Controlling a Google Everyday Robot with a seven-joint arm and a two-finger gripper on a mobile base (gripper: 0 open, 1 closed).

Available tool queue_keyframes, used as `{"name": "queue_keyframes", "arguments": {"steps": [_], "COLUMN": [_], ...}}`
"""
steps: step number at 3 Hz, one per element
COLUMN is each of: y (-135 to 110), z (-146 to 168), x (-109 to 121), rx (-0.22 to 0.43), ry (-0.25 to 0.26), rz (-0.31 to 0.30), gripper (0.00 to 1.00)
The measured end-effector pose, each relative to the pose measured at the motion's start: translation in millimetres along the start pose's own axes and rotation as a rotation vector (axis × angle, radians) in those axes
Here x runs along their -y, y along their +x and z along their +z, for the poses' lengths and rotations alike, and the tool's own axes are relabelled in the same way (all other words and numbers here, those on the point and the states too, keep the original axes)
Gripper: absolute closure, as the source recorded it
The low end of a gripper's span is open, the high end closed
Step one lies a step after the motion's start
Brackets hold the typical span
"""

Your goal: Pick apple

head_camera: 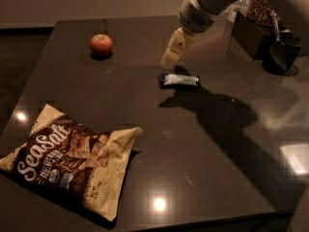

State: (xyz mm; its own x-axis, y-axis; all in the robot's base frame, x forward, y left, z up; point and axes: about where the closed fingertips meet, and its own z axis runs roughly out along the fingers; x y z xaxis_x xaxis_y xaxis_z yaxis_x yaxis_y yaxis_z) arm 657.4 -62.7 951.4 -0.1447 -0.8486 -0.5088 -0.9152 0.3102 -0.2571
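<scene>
The apple (pixel 101 45), small, round and red-orange, sits on the dark table (pixel 193 144) at the far left. My gripper (pixel 172 52) hangs above the table's middle back, to the right of the apple and well apart from it. Its cream-coloured fingers (pixel 175 46) point down and to the left. It holds nothing that I can see.
A small snack bar in a white and dark wrapper (pixel 179 80) lies just below the gripper. A large SeaSalt chip bag (pixel 67 158) lies at the front left. A dark cup (pixel 280 54) and a box of snacks (pixel 253 25) stand at the far right.
</scene>
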Motion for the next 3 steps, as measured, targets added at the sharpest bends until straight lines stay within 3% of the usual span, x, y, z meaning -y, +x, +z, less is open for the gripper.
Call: {"name": "queue_keyframes", "arguments": {"steps": [3], "y": [-52], "z": [86], "x": [34], "rx": [0.042], "ry": [0.036], "rz": [0.133], "gripper": [0.00]}}
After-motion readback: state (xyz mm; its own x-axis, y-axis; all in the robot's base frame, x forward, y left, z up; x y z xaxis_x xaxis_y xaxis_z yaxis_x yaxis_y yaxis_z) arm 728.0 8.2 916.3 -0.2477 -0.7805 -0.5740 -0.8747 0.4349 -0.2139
